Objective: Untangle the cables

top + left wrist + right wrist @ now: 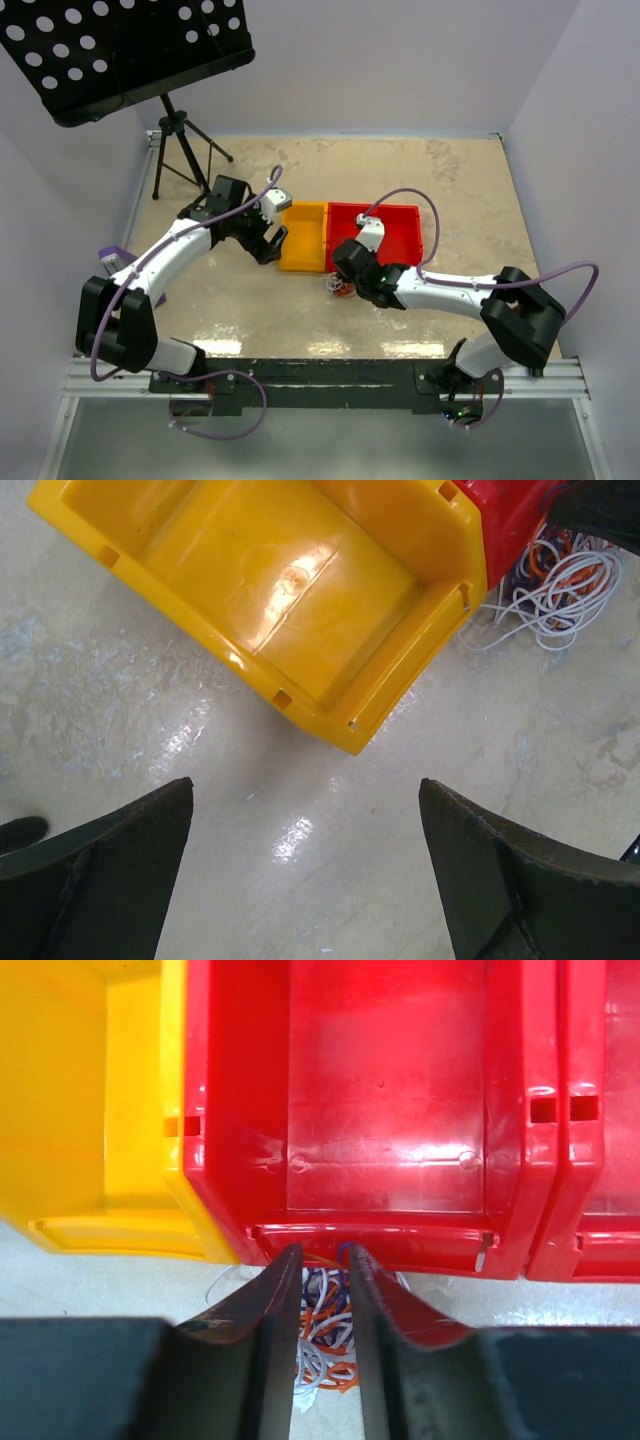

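The cables [336,286] are a small tangle of white, orange and purple strands on the table, against the front of the red bin [400,215]. My right gripper [346,272] is down on the tangle. In the right wrist view its jaws [323,1252] stand close together with the cables [325,1325] bunched between them, right at the red bin's front wall [380,1110]. My left gripper [268,245] is wide open and empty [307,785] over bare table, just short of the yellow bin [420,640]. The cables [560,585] show at the upper right of its view.
The yellow bin [303,240] and red bin stand side by side at mid-table. Another red bin wall [600,1110] adjoins on the right. A black perforated music stand [130,50] on a tripod [180,150] stands at the back left. A purple object [112,258] lies at the left edge.
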